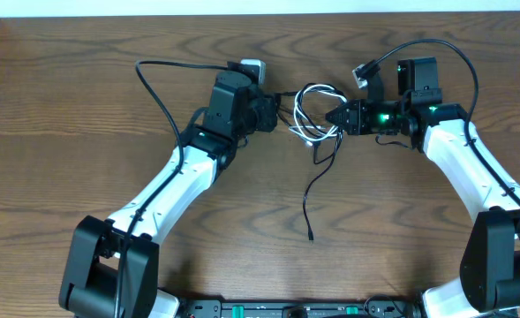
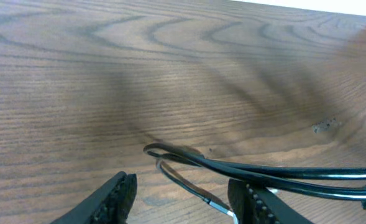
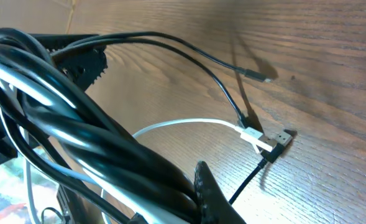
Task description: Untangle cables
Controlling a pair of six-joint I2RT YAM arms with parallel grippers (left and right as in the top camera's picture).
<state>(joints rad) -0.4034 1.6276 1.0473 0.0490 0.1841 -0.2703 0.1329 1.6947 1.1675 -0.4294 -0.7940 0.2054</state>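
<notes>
Table [image 1: 83, 88]: dark brown wood-grain top, wavy grain, matte, fills nearly the whole overhead view. Pale strip [image 1: 242, 5] runs along the far edge; nothing more of the room shows. Dark bar [image 1: 295, 310] at the near edge, btwn the arm bases.

Count: 2 arms, 2 grippers, 2 cords. L arm [image 1: 176, 181] comes in from near left, R arm [image 1: 471, 168] from near right. Both are white w/ black joints, heads facing each other at far centre.

Cords: 1 white cord [image 3: 189, 121], 1 black cord [image 1: 305, 205]. Both hang tangled together above the table at far centre, right btwn the two grippers. White one is coiled in a few loops. Black one threads thru them, then trails toward the near side, its free end alone on bare wood. R wrist view shows 3 small ends: white plug [image 3: 254, 137] and black plug [image 3: 284, 138] touching, metal-tipped end [image 3: 266, 78] apart from them.

L gripper [image 2: 183, 182]: jaws apart, fingers [image 2: 117, 196] either side of black strands hanging above the table, not clamped on anything. R gripper [image 1: 332, 116]: closed, tip at the right edge of the white loops; it holds the tangle up.
</notes>
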